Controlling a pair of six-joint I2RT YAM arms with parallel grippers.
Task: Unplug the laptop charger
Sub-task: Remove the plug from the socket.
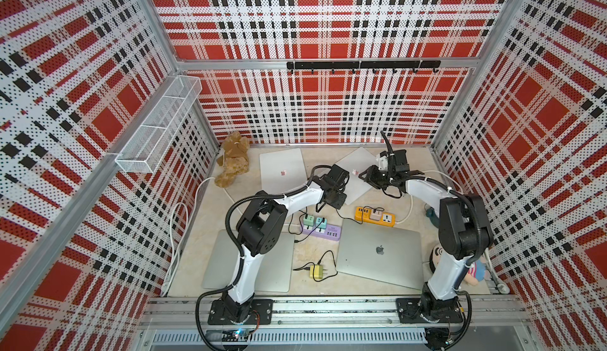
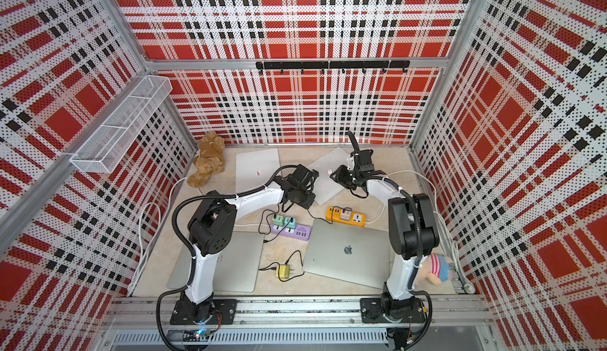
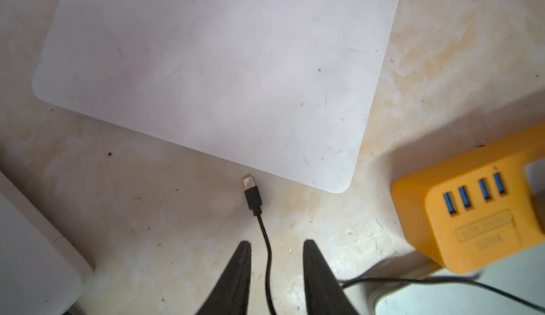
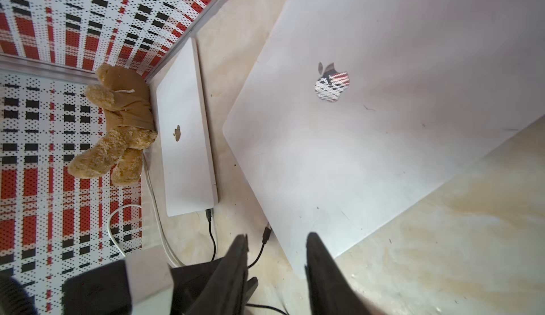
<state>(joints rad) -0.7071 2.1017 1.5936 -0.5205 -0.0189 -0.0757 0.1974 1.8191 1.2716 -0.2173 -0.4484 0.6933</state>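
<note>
The charger's black cable ends in a bare plug point(image 3: 251, 191) lying on the table, just short of the edge of a white laptop point(image 3: 221, 77), out of its port. My left gripper point(image 3: 277, 242) is open. The cable runs loose between its fingers, touching neither. My right gripper point(image 4: 277, 236) is open too, hovering over the near corner of the same laptop point(image 4: 368, 122), with the plug point(image 4: 267, 234) beside one finger. In a top view both grippers point(image 1: 340, 201) point(image 1: 364, 177) flank this laptop point(image 1: 358, 168).
An orange power strip point(image 3: 472, 216) sits close to the left gripper. A second white laptop point(image 4: 185, 139) has a black cable plugged in, next to a teddy bear point(image 4: 118, 122). Nearer the front are a purple strip point(image 1: 320, 231), a yellow charger point(image 1: 317, 271) and a grey laptop point(image 1: 381, 254).
</note>
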